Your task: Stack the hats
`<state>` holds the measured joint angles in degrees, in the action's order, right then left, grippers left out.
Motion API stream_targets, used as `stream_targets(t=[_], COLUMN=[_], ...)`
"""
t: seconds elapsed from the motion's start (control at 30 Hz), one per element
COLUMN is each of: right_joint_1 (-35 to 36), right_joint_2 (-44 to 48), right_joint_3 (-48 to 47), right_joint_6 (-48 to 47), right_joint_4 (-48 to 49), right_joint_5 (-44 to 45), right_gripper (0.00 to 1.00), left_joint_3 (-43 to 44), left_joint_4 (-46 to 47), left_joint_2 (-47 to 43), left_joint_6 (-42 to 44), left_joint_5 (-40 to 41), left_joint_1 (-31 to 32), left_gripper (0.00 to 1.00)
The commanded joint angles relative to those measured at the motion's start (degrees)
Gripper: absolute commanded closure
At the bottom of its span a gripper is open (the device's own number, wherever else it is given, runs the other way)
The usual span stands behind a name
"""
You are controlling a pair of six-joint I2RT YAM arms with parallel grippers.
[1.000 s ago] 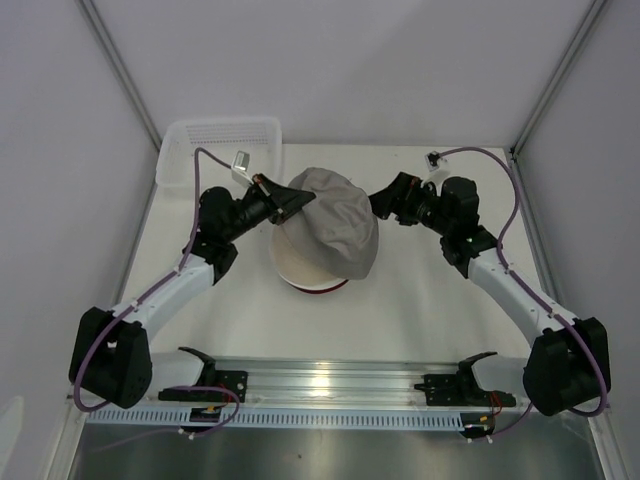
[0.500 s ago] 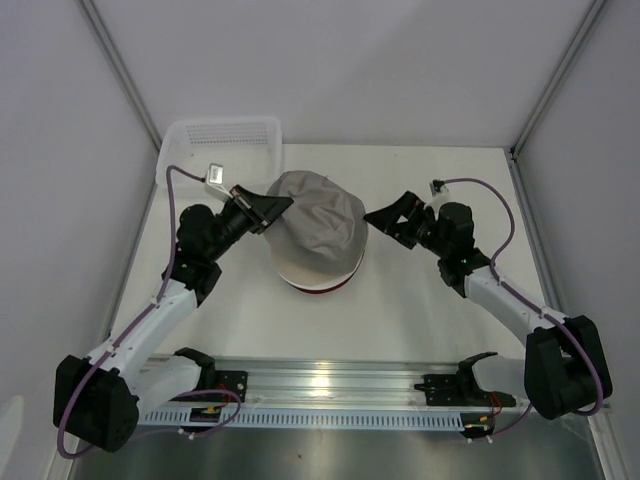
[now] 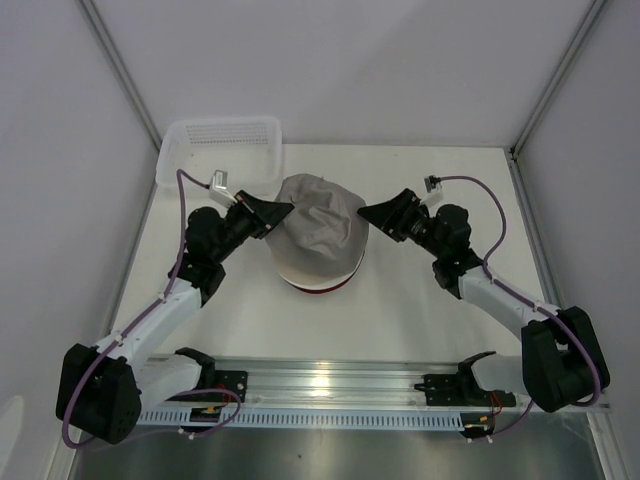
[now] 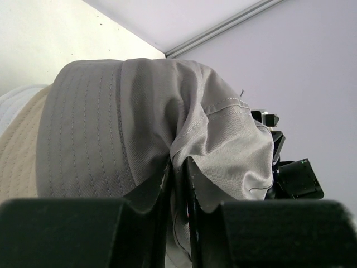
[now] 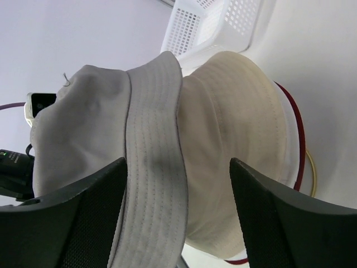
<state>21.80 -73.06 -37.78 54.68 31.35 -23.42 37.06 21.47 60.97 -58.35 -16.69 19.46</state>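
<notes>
Grey hat (image 3: 318, 225) tops the stack mid-table (image 3: 420, 310), over cream-beige hat (image 5: 234, 139) and dark red hat (image 3: 315, 288). Left gripper (image 3: 286, 209) is nearly closed, pinching a fold at the grey hat's left edge. Right gripper (image 3: 364, 212) has its jaws apart, just right of the stack, around the grey hat's edge.

My grey hat (image 3: 318, 225) sits crumpled and tilted on top of my stack, over the cream hat (image 5: 234, 139). The dark red hat (image 3: 316, 288) is at the bottom.
</notes>
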Motion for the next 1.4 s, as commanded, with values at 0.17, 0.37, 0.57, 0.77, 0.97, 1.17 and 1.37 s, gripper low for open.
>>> stream_targets(t=[0.17,0.37,0.57,0.77,0.97,1.17,1.37], right_joint_1=[1.8,1.6,1.1,1.1,1.3,1.8,2.3], right_joint_2=[-3.8,-3.5,-0.3,-0.9,-2.4,-2.4,-2.5], right_joint_3=[-3.3,-3.4,-2.0,-2.3,-1.9,-1.9,-2.5], right_joint_6=[2.1,1.5,-2.2,-3.0,-1.2,-1.9,-2.5], right_joint_4=[8.4,7.8,1.9,1.1,1.4,1.0,0.4], right_joint_5=[-2.8,-2.2,1.3,1.7,2.6,4.2,4.7], right_gripper=[0.64,1.00,1.00,1.00,1.00,1.00,1.00], left_joint_3=[-0.1,1.3,7.9,-0.3,-9.0,-13.5,-13.0], left_joint_4=[3.3,-0.8,-21.0,-24.4,-16.5,-3.0,1.5], left_joint_2=[1.3,-1.3,-8.0,-20.4,-22.0,-13.7,-10.6], left_joint_6=[2.5,5.9,19.1,14.9,7.0,1.2,1.1], left_joint_5=[-0.4,2.0,17.5,22.7,12.2,1.3,-3.4], left_joint_1=[-0.4,-0.5,-1.4,-5.3,-8.7,-8.7,-8.7], left_gripper=[0.76,0.50,0.08,0.00,0.17,0.26,0.33])
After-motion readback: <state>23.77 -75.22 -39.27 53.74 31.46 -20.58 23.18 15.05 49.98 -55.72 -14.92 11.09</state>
